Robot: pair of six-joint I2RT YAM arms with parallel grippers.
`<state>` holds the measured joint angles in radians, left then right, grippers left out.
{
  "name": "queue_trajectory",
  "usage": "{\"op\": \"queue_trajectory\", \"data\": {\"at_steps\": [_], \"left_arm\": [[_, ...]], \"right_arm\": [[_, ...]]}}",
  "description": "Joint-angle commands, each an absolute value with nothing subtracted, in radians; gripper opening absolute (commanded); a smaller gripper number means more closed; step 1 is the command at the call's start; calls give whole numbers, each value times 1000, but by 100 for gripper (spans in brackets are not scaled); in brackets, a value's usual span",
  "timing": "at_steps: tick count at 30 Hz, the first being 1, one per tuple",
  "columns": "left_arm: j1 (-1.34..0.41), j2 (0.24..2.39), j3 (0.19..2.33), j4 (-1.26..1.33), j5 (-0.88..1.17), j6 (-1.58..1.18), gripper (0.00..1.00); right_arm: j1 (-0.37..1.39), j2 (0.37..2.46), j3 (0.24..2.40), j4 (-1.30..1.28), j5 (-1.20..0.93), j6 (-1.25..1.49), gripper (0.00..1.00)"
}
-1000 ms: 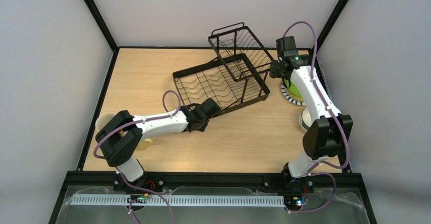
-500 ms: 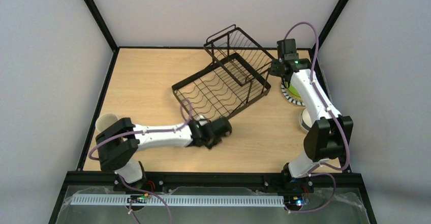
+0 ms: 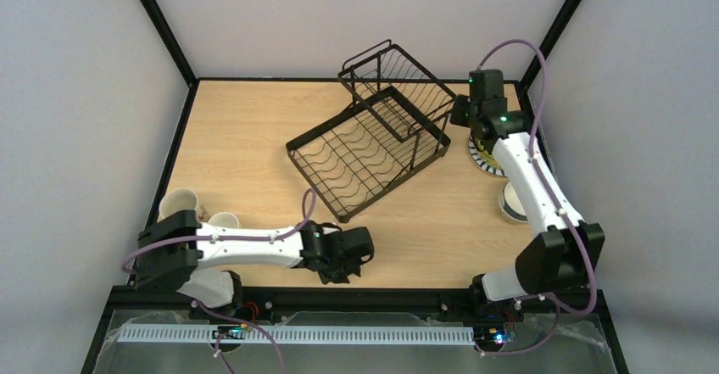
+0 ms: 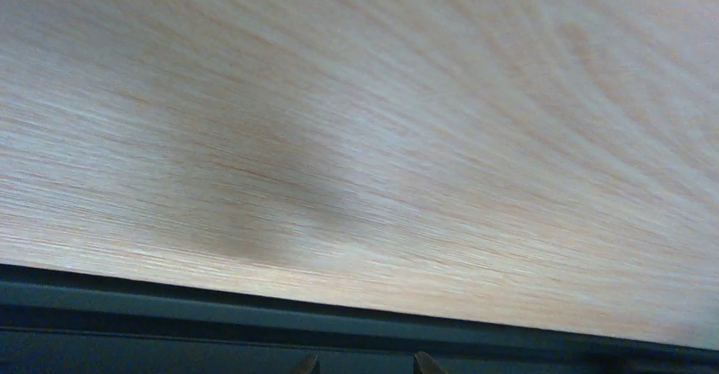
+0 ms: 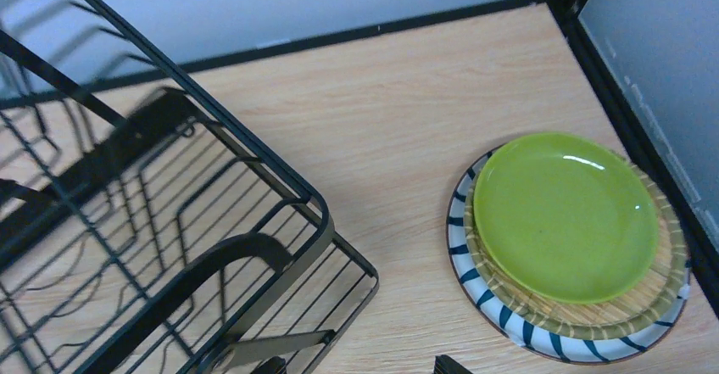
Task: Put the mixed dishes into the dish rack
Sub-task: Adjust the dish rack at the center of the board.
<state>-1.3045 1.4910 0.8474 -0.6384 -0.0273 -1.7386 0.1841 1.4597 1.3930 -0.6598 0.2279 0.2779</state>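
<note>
R gripper (image 5: pixel 360 365) wide, empty. Plate stack, lime plate (image 5: pixel 564 213) on top, lies flat just to its right, beside dish rack (image 3: pixel 365 149). R arm nearer. L gripper (image 4: pixel 365 364) part-open, empty.

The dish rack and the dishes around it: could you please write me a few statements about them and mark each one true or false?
1. The lime green plate lies on top of the plate stack. True.
2. The tan plate is at the bottom of that stack. False: the striped-rim plate is at the bottom, and the tan one is in the middle.
3. The dish rack already holds a plate. False: no dish shows in it.
4. The cream mug and the pale yellow mug sit at the near left corner of the table. True.
5. The left gripper holds a mug. False: its jaws are apart over bare table, with nothing between them.
</note>
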Motion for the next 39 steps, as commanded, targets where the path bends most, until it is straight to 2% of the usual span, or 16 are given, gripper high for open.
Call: {"op": "queue_trajectory", "data": {"at_steps": [1, 8, 14, 17, 21, 27, 33, 39], "left_arm": [[-1313, 1388, 868, -718, -123, -1697, 61], [-1313, 1234, 878, -732, -266, -1600, 66], [-1288, 1093, 932, -776, -461, -1464, 69], [-1264, 1042, 981, -815, -546, -1393, 69], [-1232, 1021, 1064, -871, -642, -1310, 70], [-1221, 1028, 1151, -905, -745, -1172, 74], [-1206, 973, 1166, -923, -812, -1093, 81], [-1191, 931, 1182, -939, -830, -1035, 86]], "right_arm": [[188, 1358, 1379, -669, 245, 300, 100], [188, 1207, 1287, -715, 176, 329, 99], [222, 1042, 1141, -694, -53, 266, 98], [284, 1024, 1119, -730, -141, 247, 98], [437, 1032, 1096, -759, -139, 326, 98], [691, 1128, 1094, -754, 8, 531, 97], [932, 1381, 1178, -812, 225, 775, 97], [1033, 1587, 1290, -863, 309, 996, 97]]}}
